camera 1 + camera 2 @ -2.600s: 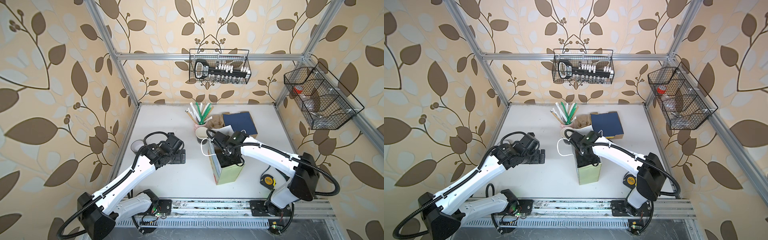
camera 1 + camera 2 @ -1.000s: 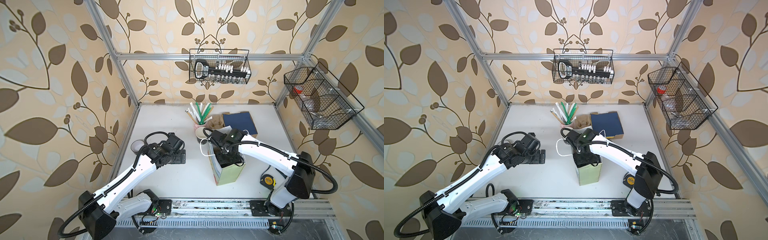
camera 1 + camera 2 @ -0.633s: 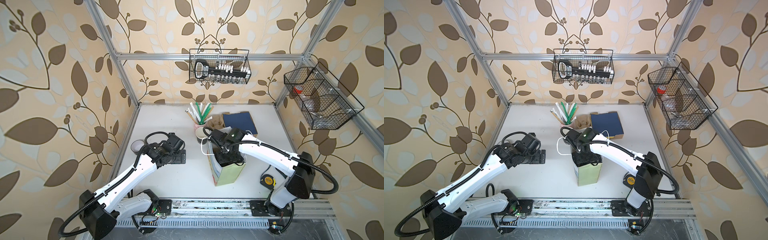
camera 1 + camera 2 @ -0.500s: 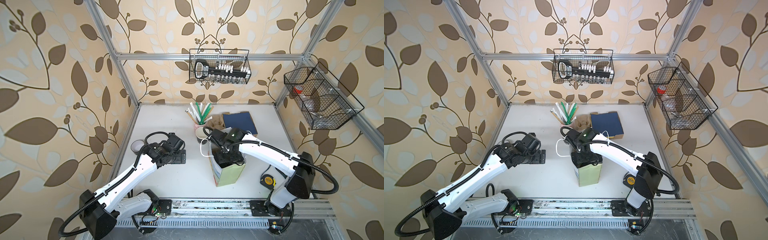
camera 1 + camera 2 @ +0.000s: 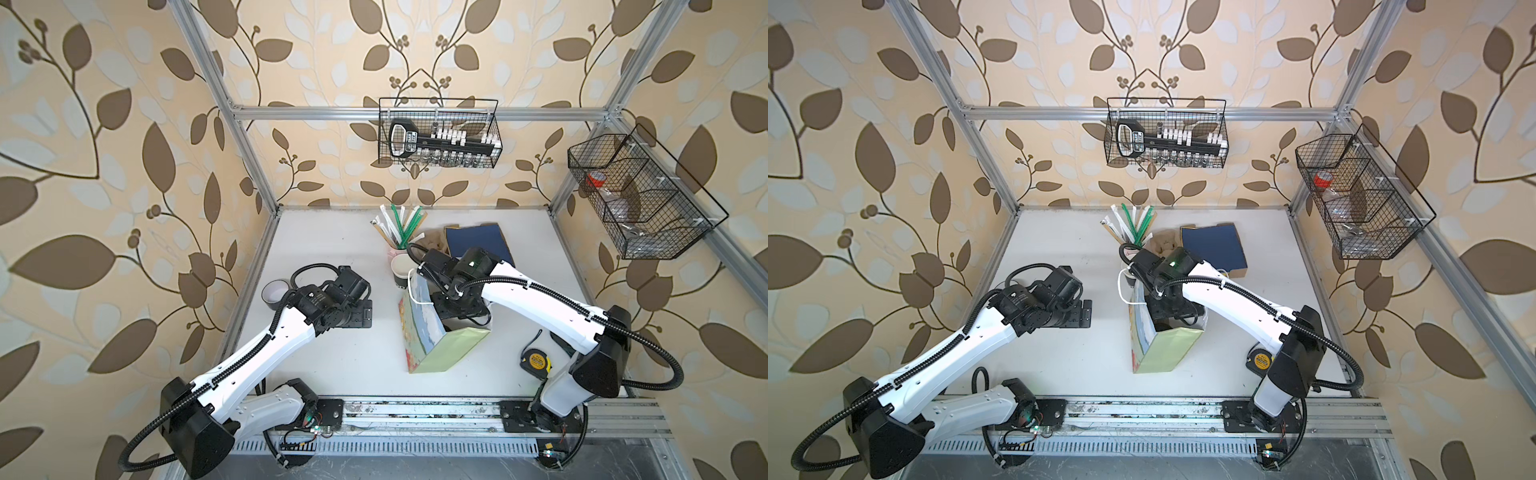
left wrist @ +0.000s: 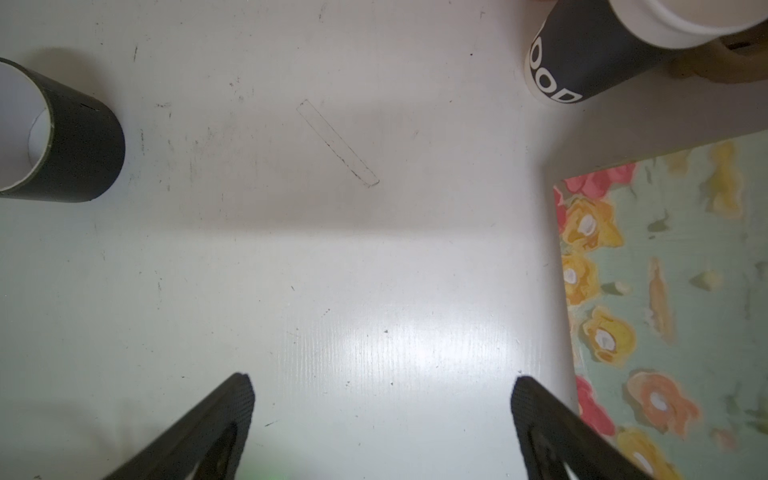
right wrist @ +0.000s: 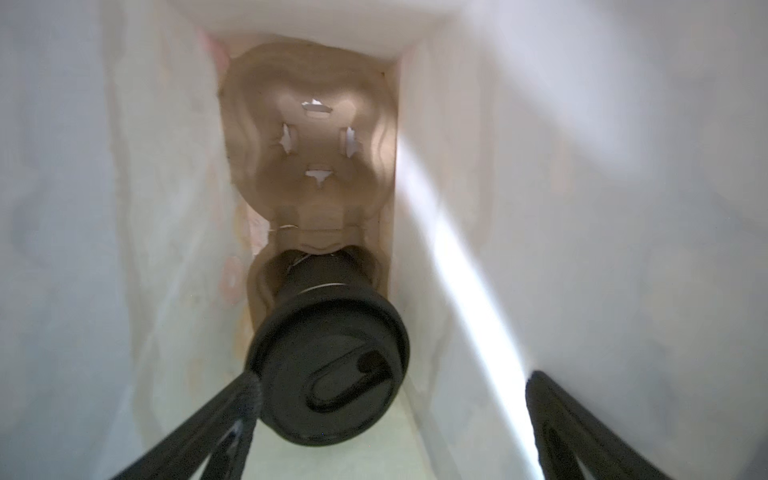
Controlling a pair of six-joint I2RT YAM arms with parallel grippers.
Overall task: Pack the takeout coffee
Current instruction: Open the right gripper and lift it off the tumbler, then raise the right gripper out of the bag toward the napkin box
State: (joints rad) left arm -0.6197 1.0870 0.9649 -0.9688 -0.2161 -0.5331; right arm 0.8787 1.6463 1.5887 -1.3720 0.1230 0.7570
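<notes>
Inside the floral gift bag (image 5: 446,349), the right end effector (image 7: 392,380) has just spread, leaving the lidded takeout coffee cup (image 7: 328,370) seated in the cardboard carrier (image 7: 307,137): one cup packed. The left end effector (image 6: 381,379) is spread and empty; the second cup (image 5: 401,268) waits at the bag's 11 o'clock.

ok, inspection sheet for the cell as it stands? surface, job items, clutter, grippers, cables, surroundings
Surface: white tabletop, scuffed, no spills seen.
Job's things: black lidded paper cup seated in brown pulp carrier inside floral green paper bag, other slot empty; second black paper cup, unlidded, on the table outside.
Clutter: pink cup of straws, dark blue flat board, yellow tape measure, black open cylinder.
Grippers: left gripper open over bare table; right gripper open inside the bag, above the lidded cup.
Cables: black corrugated hoses loop off both arms; no snag seen.
Surroundings: two black wire baskets on leaf-patterned walls.
</notes>
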